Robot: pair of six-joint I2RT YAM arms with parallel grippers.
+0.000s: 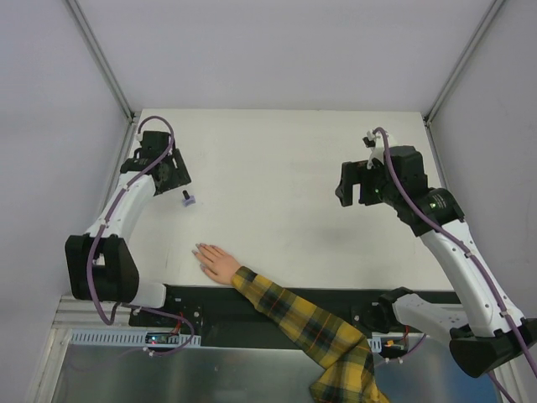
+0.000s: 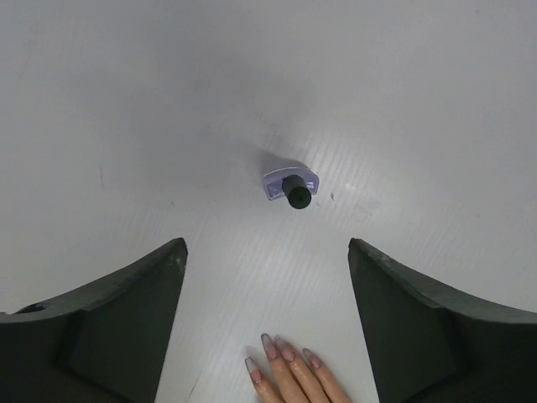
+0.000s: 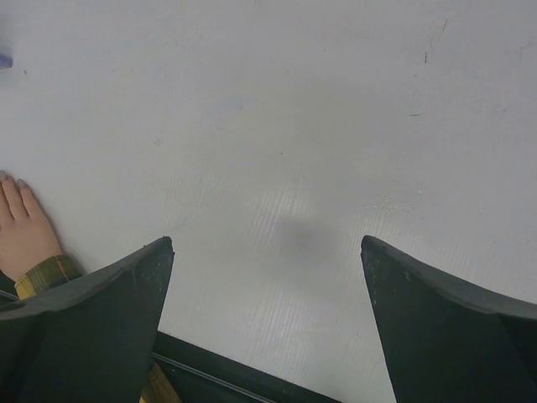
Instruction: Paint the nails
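**Top view.** The left gripper (image 1: 170,178) stands open and empty at upper left, just beside the bottle (image 1: 189,199) and apart from it. The right gripper (image 1: 356,186) hangs open and empty at right, well apart from everything. The hand (image 1: 218,264) lies flat on the worktop (image 1: 277,159), lower left of centre, fingers toward the bottle. The nails (image 1: 201,250) are mere specks; no colour can be read.

**Left wrist view.** The bottle (image 2: 291,186) stands upright mid-frame, its cap (image 2: 296,194) toward the lens, ahead of the open jaws. Pale nails (image 2: 268,345) show at the bottom edge; the thumb and palm are cut off.

Judgement: the bottle is to be taken first. Centre the jaws on the glass body, below the cap. Close squarely and keep the bottle upright. Whether the cap is loose cannot be told.

**Right wrist view.** Open jaws over bare worktop. The hand (image 3: 21,231) and sleeve (image 3: 46,273) sit at the left edge, partly behind a finger. The nails are indistinct.
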